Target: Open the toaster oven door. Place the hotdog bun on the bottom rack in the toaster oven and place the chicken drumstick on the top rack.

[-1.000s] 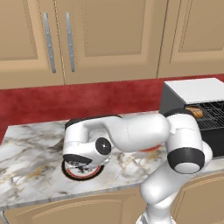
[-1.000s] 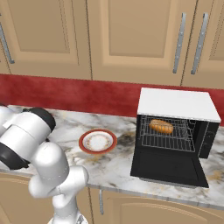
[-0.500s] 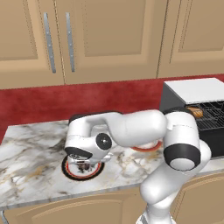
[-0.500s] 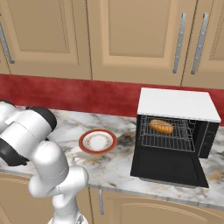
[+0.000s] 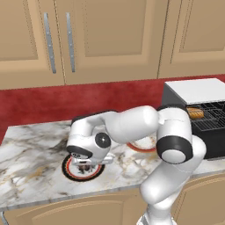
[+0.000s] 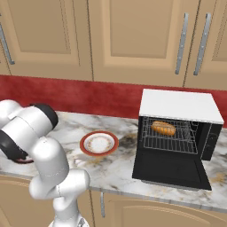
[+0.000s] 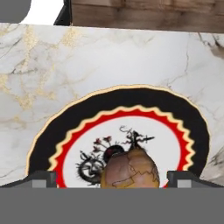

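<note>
From the left base view, the arm bends down over the marble counter (image 5: 30, 149), and the gripper (image 5: 86, 165) hangs right above a black-rimmed plate (image 5: 72, 171) with a red zigzag ring. To the right of that plate, a second plate, red-rimmed (image 5: 143, 147), peeks from behind the arm, and farther right the toaster oven (image 5: 197, 94) stands with the hotdog bun (image 5: 195, 113) on a wire rack inside.

From the right base view, the toaster oven door (image 6: 170, 170) lies folded down flat on the counter, fully open. The bun (image 6: 163, 128) lies on a rack (image 6: 170, 138) inside the oven's open mouth; which of the two shelves I cannot tell. The red-rimmed plate (image 6: 99, 143) is left of the oven, and the arm's shoulder is left of that.

In the hand view, the chicken drumstick (image 7: 130, 172) lies on the black-rimmed plate (image 7: 109, 100), between the two finger tips (image 7: 41, 179), which stand spread wide apart, gripping nothing.
</note>
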